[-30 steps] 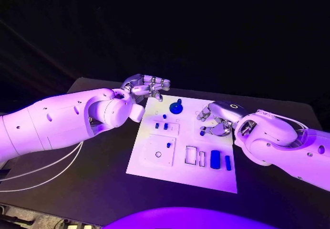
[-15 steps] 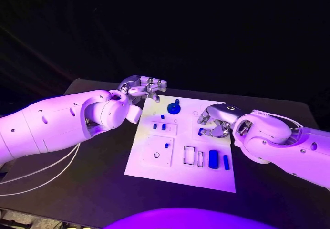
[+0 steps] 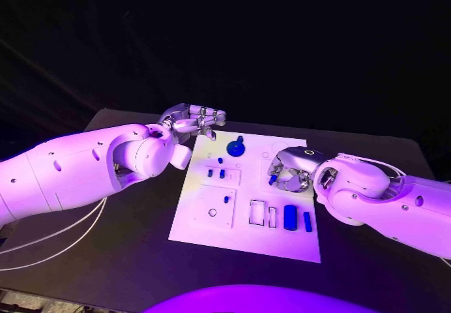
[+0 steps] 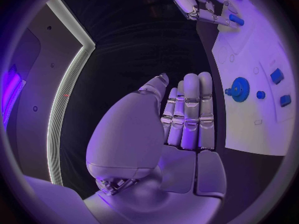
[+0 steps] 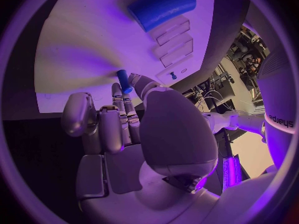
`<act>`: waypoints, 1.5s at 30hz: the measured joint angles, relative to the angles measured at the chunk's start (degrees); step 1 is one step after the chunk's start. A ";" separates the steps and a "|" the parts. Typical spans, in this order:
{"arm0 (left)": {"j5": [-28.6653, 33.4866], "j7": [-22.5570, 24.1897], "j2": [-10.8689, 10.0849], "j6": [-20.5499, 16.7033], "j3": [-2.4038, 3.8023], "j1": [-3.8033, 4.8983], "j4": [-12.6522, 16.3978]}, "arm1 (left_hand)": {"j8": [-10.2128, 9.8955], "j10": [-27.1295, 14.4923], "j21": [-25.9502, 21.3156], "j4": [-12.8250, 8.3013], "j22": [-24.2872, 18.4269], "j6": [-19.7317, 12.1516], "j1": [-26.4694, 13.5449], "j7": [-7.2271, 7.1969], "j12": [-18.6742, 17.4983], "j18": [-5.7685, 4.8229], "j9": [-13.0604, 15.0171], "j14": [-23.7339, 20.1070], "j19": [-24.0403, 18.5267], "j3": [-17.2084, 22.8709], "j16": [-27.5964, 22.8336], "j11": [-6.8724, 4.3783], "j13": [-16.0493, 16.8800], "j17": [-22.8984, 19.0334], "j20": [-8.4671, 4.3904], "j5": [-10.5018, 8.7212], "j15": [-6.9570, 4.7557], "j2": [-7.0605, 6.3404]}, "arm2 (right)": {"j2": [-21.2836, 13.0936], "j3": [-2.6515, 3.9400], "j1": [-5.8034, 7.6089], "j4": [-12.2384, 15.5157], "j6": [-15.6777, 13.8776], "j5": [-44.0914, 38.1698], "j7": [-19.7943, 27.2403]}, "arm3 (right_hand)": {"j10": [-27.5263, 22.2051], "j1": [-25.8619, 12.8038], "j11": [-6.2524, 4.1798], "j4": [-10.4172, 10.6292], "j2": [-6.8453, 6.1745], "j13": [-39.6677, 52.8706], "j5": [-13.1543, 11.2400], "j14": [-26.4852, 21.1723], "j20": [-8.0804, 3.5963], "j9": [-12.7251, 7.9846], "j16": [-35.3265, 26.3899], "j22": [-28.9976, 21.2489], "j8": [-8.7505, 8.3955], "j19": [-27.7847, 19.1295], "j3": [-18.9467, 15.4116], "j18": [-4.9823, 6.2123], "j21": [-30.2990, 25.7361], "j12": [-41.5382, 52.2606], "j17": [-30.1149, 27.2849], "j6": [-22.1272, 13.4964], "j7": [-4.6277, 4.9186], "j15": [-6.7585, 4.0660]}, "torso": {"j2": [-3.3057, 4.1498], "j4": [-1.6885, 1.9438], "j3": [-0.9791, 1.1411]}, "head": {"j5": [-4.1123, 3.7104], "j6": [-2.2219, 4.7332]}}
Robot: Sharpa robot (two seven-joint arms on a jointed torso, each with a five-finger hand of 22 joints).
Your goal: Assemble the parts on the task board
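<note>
White board [image 3: 246, 231] flat on bench [image 3: 131, 254]. Right robot hand [image 3: 289, 171] pinches a small blue peg [image 5: 124, 81], long axis tilted. Left robot hand [image 3: 195, 120] empty, fingers curled.

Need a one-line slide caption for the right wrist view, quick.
Right hand pinching a small blue peg over the white task board, a larger blue cylinder lying beyond.

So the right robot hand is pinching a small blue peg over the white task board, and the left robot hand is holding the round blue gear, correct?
Not quite. The left robot hand holds nothing; the left wrist view shows the round blue gear lying on the white task board, apart from its fingers. The right robot hand does pinch a small blue peg.
</note>
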 measured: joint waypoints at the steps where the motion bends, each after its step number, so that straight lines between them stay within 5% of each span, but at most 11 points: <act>1: -0.01 -0.01 0.00 0.00 0.00 0.00 0.00 | 0.00 0.00 0.00 0.00 0.00 0.00 0.00 0.00 0.00 0.00 0.00 0.00 0.00 0.00 0.00 0.00 0.00 0.00 0.00 0.00 0.00 0.00 | 0.09 0.00 -0.03 -0.04 0.02 -0.02 0.03 | 0.43 0.03 -0.04 0.16 0.23 0.01 0.00 0.00 -0.20 0.08 0.00 0.00 0.27 0.21 0.17 0.00 0.38 0.17 0.00 0.49 -0.04 0.00 | -0.01 0.00 0.01 | 0.03 -0.01; 8: -0.05 -0.05 0.01 0.00 0.00 0.00 -0.01 | 0.00 0.00 -0.24 0.00 -0.04 0.00 0.00 0.00 0.00 -0.01 0.00 0.00 0.00 0.00 0.00 0.00 0.00 0.00 0.00 0.00 0.00 0.00 | 0.30 -0.01 -0.11 -0.24 -0.03 -0.11 0.15 | 4.03 0.60 -0.93 0.18 1.71 0.17 -0.03 -0.01 -0.84 0.58 0.28 0.00 1.21 2.07 1.85 0.00 4.29 1.11 0.00 3.19 -0.78 -0.89 | -0.02 -0.01 0.03 | 0.13 -0.08; 13: -0.08 -0.08 0.01 0.00 0.00 0.00 -0.01 | 0.00 0.00 -0.24 0.00 -0.05 0.00 0.00 0.00 0.00 -0.02 0.00 0.00 0.00 0.00 0.00 0.00 0.00 0.00 0.00 0.00 0.00 0.00 | 0.31 0.00 -0.14 -0.32 -0.41 -0.44 0.03 | 5.76 1.15 -1.24 -0.49 2.73 0.34 -2.46 -0.10 -1.43 0.77 0.59 -0.01 1.92 2.66 3.16 -0.01 5.49 1.84 0.43 4.99 -1.51 -1.57 | -0.02 -0.01 0.02 | 0.15 -0.20; 15: -0.09 -0.10 0.01 0.00 0.00 0.00 -0.01 | 0.00 0.00 -0.24 0.00 -0.05 0.00 0.00 0.00 0.00 -0.04 0.00 0.00 0.00 0.00 0.00 0.00 0.00 0.00 0.00 0.00 0.00 0.00 | 0.31 0.00 -0.17 -0.33 -0.64 -0.68 -0.10 | 6.15 1.51 -1.25 -0.84 3.23 0.76 -3.21 0.10 -1.73 1.07 0.59 -0.01 2.32 2.97 3.82 -0.92 5.83 1.99 0.59 5.49 -1.99 -1.76 | -0.02 -0.01 0.02 | 0.16 -0.25; 23: -0.12 -0.16 0.00 0.01 0.00 0.00 -0.05 | 0.00 0.00 -0.23 0.00 -0.04 0.00 0.22 0.00 0.00 -0.08 0.00 0.00 0.00 0.00 0.00 0.00 0.00 -0.05 0.00 0.00 0.00 0.22 | -0.08 -0.06 -0.27 0.26 -1.82 -1.85 -0.64 | 6.19 1.66 -1.21 -2.40 3.34 0.72 -2.73 0.10 -1.93 1.11 0.81 0.04 2.56 3.16 5.38 -0.92 6.34 1.37 0.60 5.79 -1.94 -1.77 | -0.04 -0.02 0.03 | 0.16 -0.34; 37: -0.18 -0.23 0.13 0.01 -0.01 0.00 -0.43 | 0.23 0.00 -0.23 0.00 -0.04 0.00 0.45 0.00 0.22 -0.10 0.00 -0.21 0.00 0.00 0.00 0.00 0.04 -0.05 0.00 0.00 -0.19 0.45 | -3.39 0.56 0.84 8.76 -5.24 -1.98 -1.12 | 6.45 1.98 -0.95 -2.89 3.02 0.51 -2.08 0.10 -1.93 1.98 0.89 0.03 2.54 3.16 5.86 -0.91 6.88 1.06 0.66 5.82 -1.91 -1.76 | -0.21 -0.09 -0.03 | 0.25 0.12; 45: -0.19 -0.24 0.31 0.00 -0.02 -0.02 -0.64 | 0.23 0.00 -0.23 0.00 -0.03 0.00 0.45 0.00 0.22 -0.10 0.00 -0.21 0.00 0.00 0.00 0.00 0.04 -0.10 0.00 0.00 -0.19 0.45 | -1.09 0.63 1.03 12.64 -6.73 -1.61 -1.04 | 6.46 1.98 -0.94 -2.89 3.02 0.55 -2.08 0.10 -1.93 2.05 0.89 0.02 2.40 3.16 5.85 -0.91 6.88 0.94 0.66 5.93 -1.80 -1.76 | -0.17 -0.05 -0.07 | 1.29 0.20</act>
